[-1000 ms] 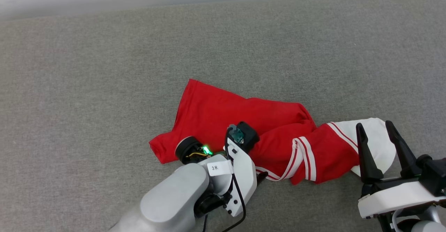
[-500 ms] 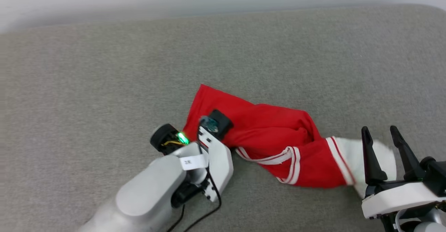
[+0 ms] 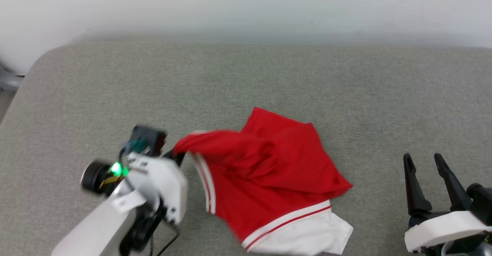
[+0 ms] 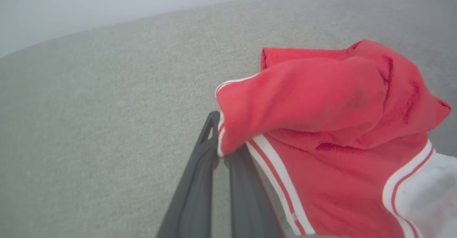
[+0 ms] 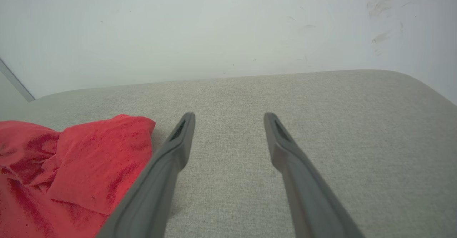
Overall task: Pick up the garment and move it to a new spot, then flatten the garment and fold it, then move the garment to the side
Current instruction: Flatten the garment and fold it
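Note:
The garment is a red jersey with white panels and red-white stripe trim, bunched on the grey cushion. My left gripper is shut on a striped edge at its left end, lifting that part off the surface. In the left wrist view the pinched hem of the garment sits between my closed fingers. My right gripper stands open at the lower right, apart from the cloth. The right wrist view has the red garment at the lower left, beside my spread fingers.
The grey cushion runs wide, with a rounded left corner and a white wall behind its far edge. Bare cushion lies ahead of the right gripper. A cable hangs under the left wrist.
My left gripper closed on the garment's striped edge and pulled it up and leftward, so the cloth bunched and folded over. The head camera tilted up. The right gripper stayed open.

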`<state>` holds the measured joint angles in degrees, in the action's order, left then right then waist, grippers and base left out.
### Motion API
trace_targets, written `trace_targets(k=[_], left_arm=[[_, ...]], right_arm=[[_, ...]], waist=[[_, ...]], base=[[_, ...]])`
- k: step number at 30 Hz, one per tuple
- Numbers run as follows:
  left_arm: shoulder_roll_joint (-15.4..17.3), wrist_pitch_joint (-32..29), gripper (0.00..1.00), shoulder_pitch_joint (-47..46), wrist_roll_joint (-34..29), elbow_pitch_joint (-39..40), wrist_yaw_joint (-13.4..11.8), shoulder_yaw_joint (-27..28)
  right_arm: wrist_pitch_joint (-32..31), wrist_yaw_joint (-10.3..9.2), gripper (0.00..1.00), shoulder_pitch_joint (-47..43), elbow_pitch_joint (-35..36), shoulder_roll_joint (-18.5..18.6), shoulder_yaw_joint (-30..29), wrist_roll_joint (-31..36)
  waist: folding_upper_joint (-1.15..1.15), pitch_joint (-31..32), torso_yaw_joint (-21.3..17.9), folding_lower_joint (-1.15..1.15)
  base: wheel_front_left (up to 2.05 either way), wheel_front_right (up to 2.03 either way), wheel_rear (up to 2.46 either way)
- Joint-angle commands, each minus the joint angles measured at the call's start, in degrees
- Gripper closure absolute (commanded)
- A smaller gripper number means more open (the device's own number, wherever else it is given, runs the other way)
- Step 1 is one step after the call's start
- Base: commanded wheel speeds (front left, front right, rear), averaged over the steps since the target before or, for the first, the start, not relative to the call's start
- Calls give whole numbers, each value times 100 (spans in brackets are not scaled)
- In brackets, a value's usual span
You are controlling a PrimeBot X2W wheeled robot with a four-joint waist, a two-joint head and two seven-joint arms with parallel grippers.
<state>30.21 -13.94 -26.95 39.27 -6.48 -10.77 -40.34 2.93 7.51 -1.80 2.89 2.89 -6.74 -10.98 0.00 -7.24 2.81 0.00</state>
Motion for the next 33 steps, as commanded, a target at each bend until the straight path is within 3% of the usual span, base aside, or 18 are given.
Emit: trace_targets(k=[1,8,14,15,16,33], left_arm=[[153,17,100,470,157,157,-230,122],[298,49,100,1744,745,157,-623,307],[-18,206,100,2244,1068,-191,-512,234],[-58,271,69,2260,1065,-234,-515,247],[-104,343,0,2264,1057,-270,-511,254],[161,1648,0,2048,477,428,-751,704]], right_arm=[[-32,-4,0,-95,25,-3,-26,-9],[-98,-4,0,-161,79,-3,-37,4],[-178,-4,0,-188,135,-3,-20,57],[-194,-4,0,-195,149,-3,-24,57],[-207,-4,0,-194,167,-3,-25,69],[-392,-4,0,-406,436,-3,-48,24]], waist=[[0,78,84,0],[0,150,121,0],[0,250,108,0],[0,271,107,0],[0,295,108,0],[0,608,110,0]], base=[[0,0,0],[0,0,0],[0,0,0],[0,0,0],[0,0,0],[0,0,0]])
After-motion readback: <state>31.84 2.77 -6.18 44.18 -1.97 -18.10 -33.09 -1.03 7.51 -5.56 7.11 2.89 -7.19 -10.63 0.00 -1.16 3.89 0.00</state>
